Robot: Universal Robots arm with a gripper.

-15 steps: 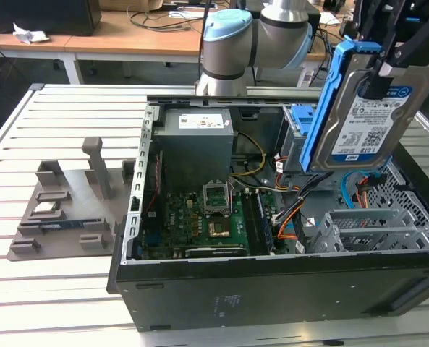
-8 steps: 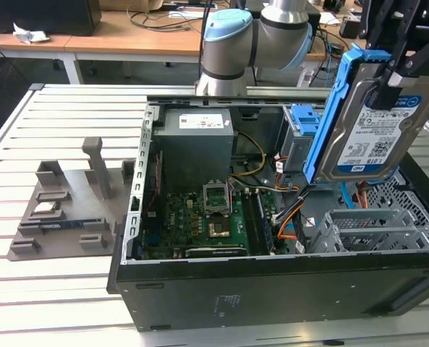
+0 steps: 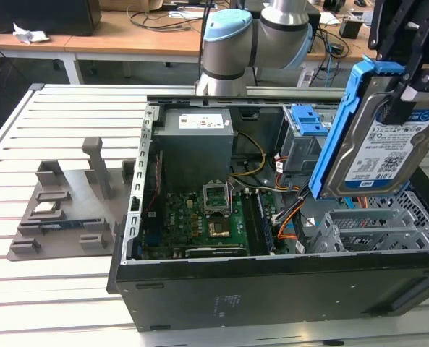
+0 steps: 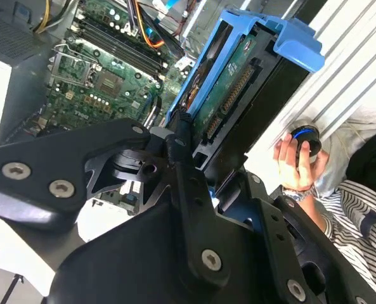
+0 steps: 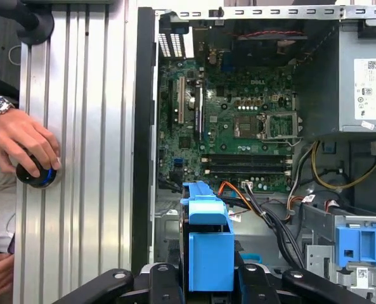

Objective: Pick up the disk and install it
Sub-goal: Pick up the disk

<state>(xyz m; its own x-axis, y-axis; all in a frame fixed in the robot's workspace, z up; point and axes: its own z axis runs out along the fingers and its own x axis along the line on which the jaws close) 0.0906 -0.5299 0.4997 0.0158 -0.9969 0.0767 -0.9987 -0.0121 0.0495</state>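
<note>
Already you have the silver metal hard drive in its blue plastic carrier frame (image 3: 377,144) clamped between the black fingers (image 3: 402,90) — closed on its upper edge, it hangs tilted above the open grey computer case (image 3: 272,289). Judge it dense, rigid, shock-sensitive — grip the frame edges, never the circuit board.
</note>
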